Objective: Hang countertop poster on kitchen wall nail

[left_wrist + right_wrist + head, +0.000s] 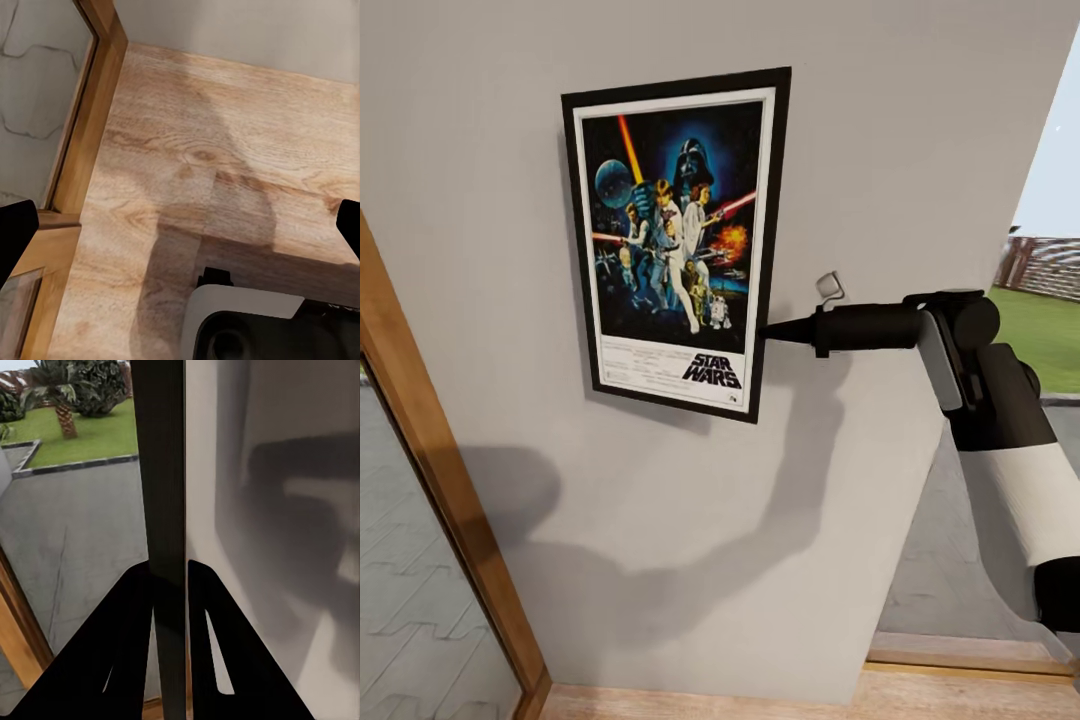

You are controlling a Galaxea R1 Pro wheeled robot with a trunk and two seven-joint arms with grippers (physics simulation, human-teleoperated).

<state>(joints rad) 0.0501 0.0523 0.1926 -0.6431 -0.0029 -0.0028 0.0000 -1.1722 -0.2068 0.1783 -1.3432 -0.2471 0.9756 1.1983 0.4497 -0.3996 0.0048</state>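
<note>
Poster (672, 245) held just off wall (880, 120), long axis upright, slightly tilted, title lowest. Right gripper (768, 334) jaws clamp its right edge. Left gripper (180, 225) jaws spread, empty, over floor (187, 135).

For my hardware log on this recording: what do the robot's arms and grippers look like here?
In the head view the right arm has a white forearm shell, black wrist joints with a grey side panel, and a black tapering right gripper; a small grey loop sticks up near its base. The right wrist view shows two flat black triangular fingers with slit cut-outs. The left gripper's fingers are black too.
</note>
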